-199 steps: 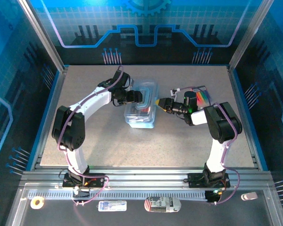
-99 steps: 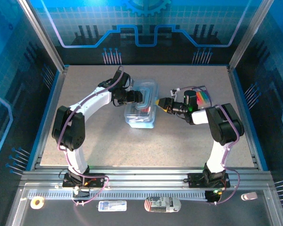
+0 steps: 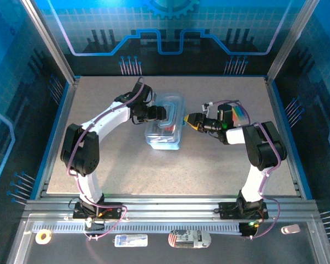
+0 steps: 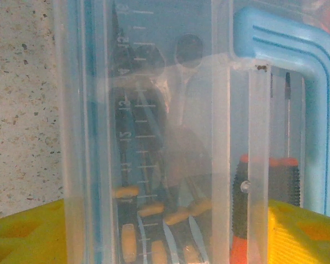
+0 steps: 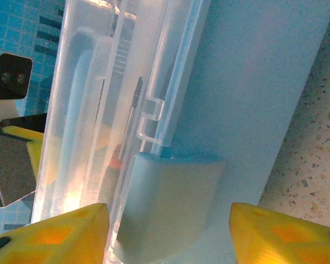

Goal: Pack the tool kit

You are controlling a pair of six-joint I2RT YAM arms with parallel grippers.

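Closing the tool kit case (image 3: 164, 124): left gripper (image 3: 166, 113) spread wide over the left part of its lid. Right gripper (image 3: 186, 119) open, straddling the blue latch (image 5: 168, 206); next, press it shut.

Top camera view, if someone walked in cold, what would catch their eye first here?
Probably the clear plastic tool case with its light blue handle, in the middle of the speckled table, flanked by both arms. The left gripper reaches over its top, jaws spread over the left part of the lid; the right gripper faces its right side with yellow fingers open around the blue latch. Orange-handled tools show through the lid.
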